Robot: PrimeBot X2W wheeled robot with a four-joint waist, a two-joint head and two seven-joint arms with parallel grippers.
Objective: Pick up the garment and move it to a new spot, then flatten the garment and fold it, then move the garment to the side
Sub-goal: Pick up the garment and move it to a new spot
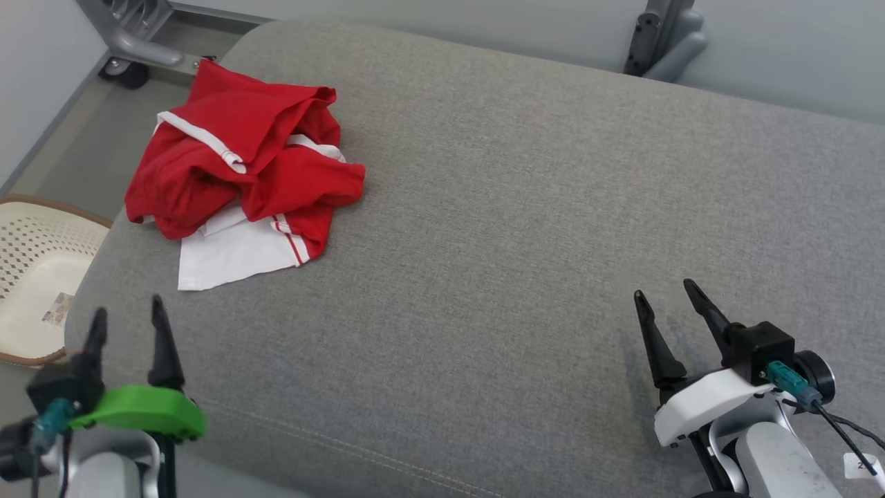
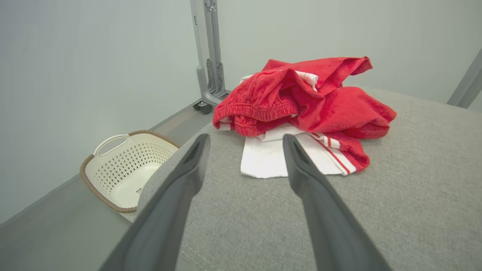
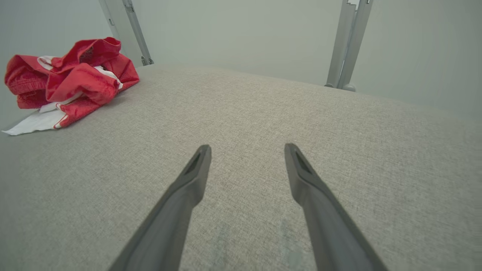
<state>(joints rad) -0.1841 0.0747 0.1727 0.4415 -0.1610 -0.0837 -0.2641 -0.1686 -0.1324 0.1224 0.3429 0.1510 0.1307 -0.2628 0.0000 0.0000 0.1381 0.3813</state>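
Observation:
A crumpled red garment (image 1: 242,169) with white stripes and a white panel lies in a heap at the far left of the grey cushioned surface (image 1: 518,228). My left gripper (image 1: 128,311) stands open at the near left, a short way in front of the garment (image 2: 301,101), holding nothing. At the near right my right gripper (image 1: 664,288) is open and empty, far from the garment (image 3: 71,81), which lies at the upper left of the right wrist view.
A cream perforated laundry basket (image 1: 34,277) sits on the floor beside the surface's left edge, also seen as the basket (image 2: 124,169) in the left wrist view. Grey metal frame legs (image 1: 664,38) stand behind the surface. A broad grey stretch lies to the right of the garment.

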